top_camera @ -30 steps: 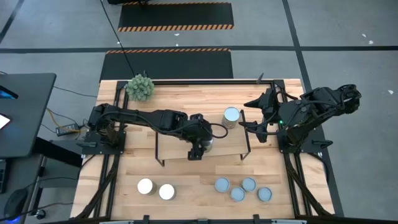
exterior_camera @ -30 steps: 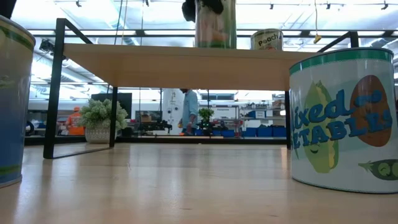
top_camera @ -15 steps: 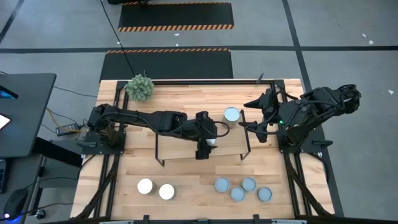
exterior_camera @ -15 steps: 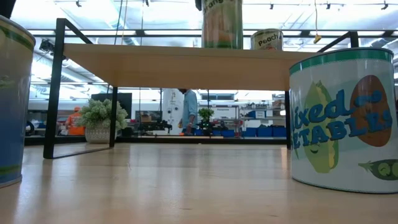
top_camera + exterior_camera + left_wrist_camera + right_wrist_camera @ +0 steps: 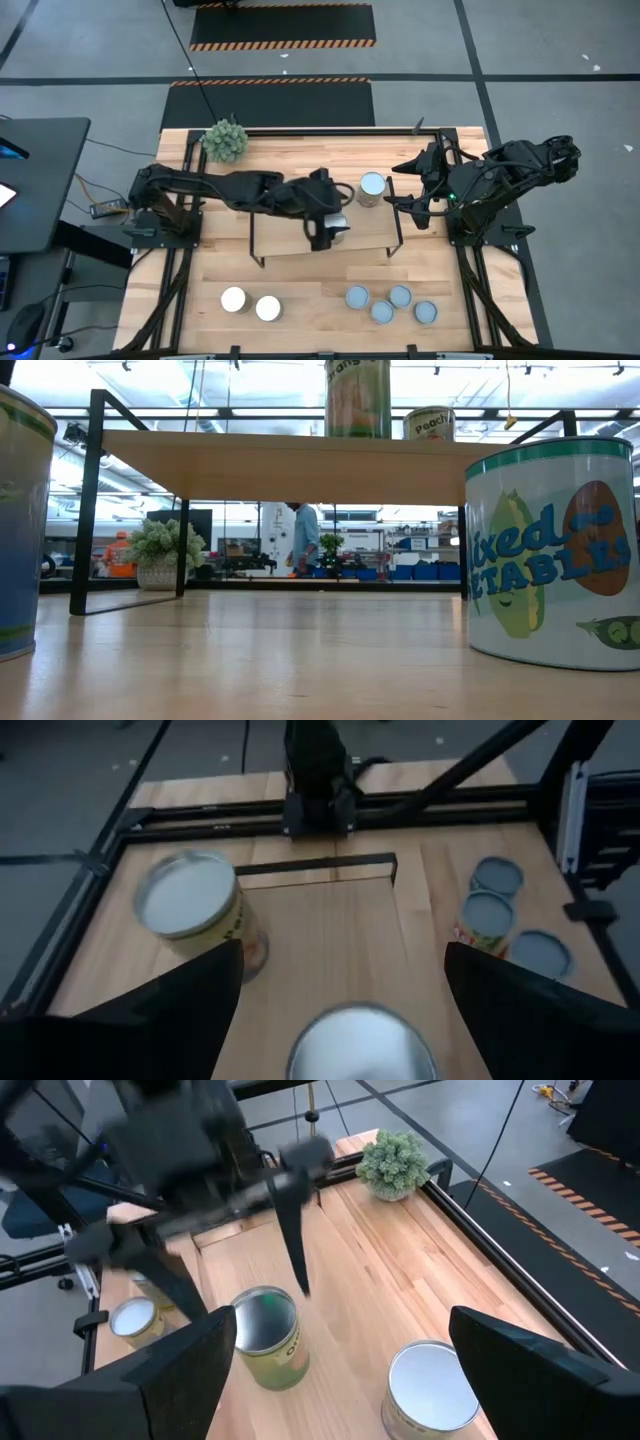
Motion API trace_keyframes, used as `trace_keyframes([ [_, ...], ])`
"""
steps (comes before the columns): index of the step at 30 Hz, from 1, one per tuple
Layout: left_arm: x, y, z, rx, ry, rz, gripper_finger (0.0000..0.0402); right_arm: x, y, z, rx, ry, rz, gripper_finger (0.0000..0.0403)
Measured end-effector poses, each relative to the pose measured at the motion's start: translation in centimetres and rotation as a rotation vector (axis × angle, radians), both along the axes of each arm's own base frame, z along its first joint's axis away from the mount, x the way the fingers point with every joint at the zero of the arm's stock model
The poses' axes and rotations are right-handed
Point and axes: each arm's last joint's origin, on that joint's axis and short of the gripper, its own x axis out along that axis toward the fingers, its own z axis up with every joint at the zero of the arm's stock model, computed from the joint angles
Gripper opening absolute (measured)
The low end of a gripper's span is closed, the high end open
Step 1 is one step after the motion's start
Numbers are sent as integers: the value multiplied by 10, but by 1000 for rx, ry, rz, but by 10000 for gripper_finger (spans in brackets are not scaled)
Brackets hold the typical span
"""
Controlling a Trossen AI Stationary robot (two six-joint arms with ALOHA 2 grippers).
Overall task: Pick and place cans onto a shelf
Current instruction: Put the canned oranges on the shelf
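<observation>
The shelf (image 5: 285, 238) stands mid-table, its light-wood board on black rod legs (image 5: 88, 500). Two cans stand on it: a white-topped one (image 5: 340, 228) near its front edge and a silvery one (image 5: 372, 188) at its far right. My left gripper (image 5: 328, 235) hovers open over the white-topped can, which shows between and below its spread fingers (image 5: 360, 1042). My right gripper (image 5: 392, 186) waits open at the shelf's right end. Two white-topped cans (image 5: 250, 303) and several grey-blue ones (image 5: 390, 303) stand on the tabletop near the front edge.
A spiky green plant ball (image 5: 225, 140) sits at the table's far left corner. The shelf's black rod frames (image 5: 397, 225) rise at both ends of the board. In the low view two of the front cans (image 5: 550, 550) stand close to the camera.
My left gripper has risen, still open, above the white-topped can. The can stands upright on the board on its own.
</observation>
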Motion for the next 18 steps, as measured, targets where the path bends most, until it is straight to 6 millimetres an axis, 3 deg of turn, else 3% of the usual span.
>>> trace_keyframes([
  [4, -23, 3, 17, -3, 10, 2, 353, 0, 0, 0, 0, 0, 0, 374],
  [8, -44, 7, 19, 15, 117, 2, 353, 0, 0, 0, 0, 0, 0, 374],
  [12, -57, 9, 6, 29, 308, -5, 353, 0, 0, 0, -6, 2, 4, 374],
  [18, -48, 7, -33, 6, 404, 29, 353, 0, 0, 0, -20, 6, 11, 374],
])
